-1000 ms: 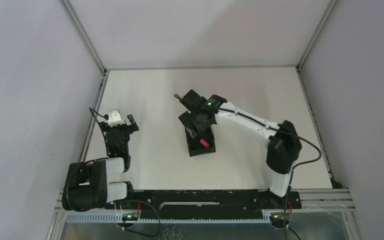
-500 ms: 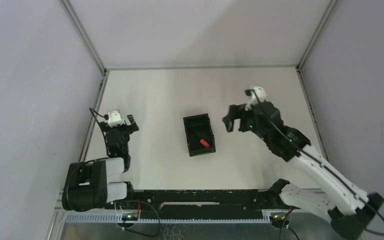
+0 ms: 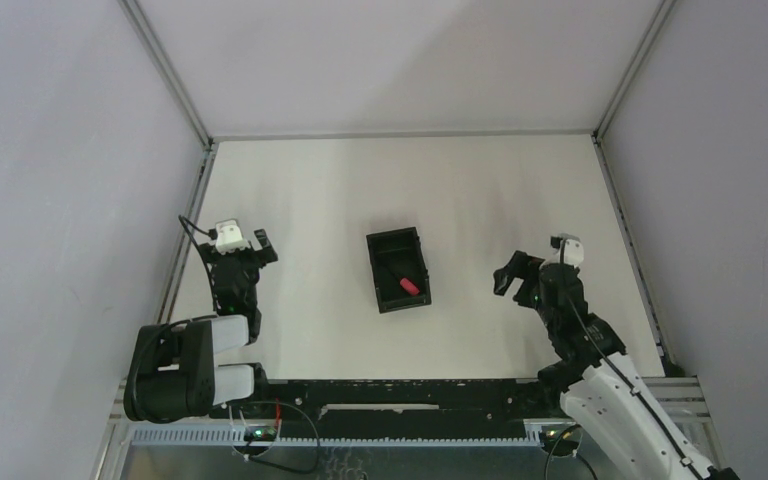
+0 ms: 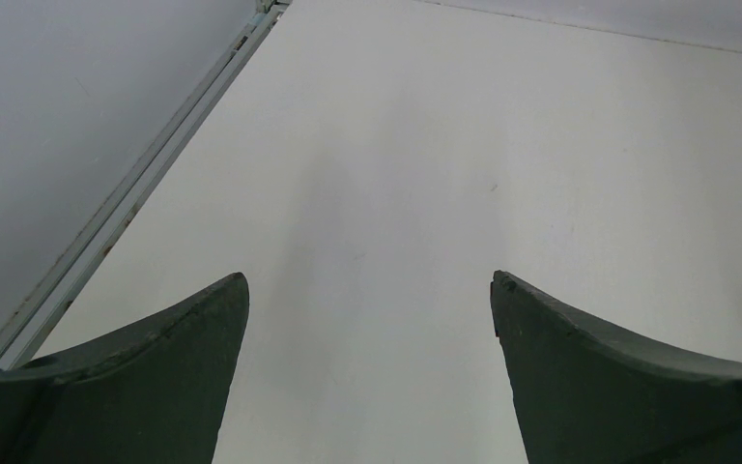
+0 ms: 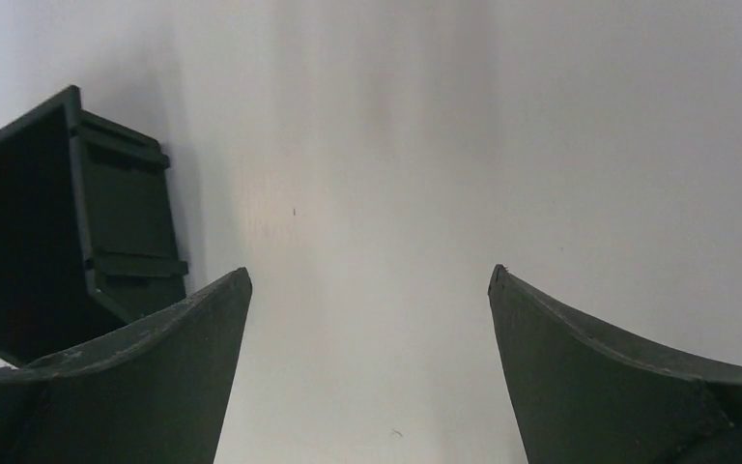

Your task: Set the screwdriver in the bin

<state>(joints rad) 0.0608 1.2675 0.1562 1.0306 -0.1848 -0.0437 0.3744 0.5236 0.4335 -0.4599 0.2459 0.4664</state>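
**A:** Screwdriver location?

**B:** Screwdriver [image 3: 407, 284] lies inside the bin [image 3: 374, 268], middle of the counter [image 3: 300, 190]. Red handle sits at the bin's near right corner. The shaft is almost lost against the black floor.

**A:** Does the right wrist view confirm it?

**B:** No. One finger [image 5: 155, 367] cuts off part of the bin, its interior is in shadow, and the tool is not discernible.

**A:** Grippers?

**B:** Right gripper [image 5: 369, 280], toward the counter's right edge, well apart from the bin: fingers spread, bare counter between. Left gripper [image 4: 369, 280], near the left edge: likewise spread. The frame cuts off the finger bases.

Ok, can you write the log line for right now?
small red-handled screwdriver: inside black plastic bin | left hand: open | right hand: open
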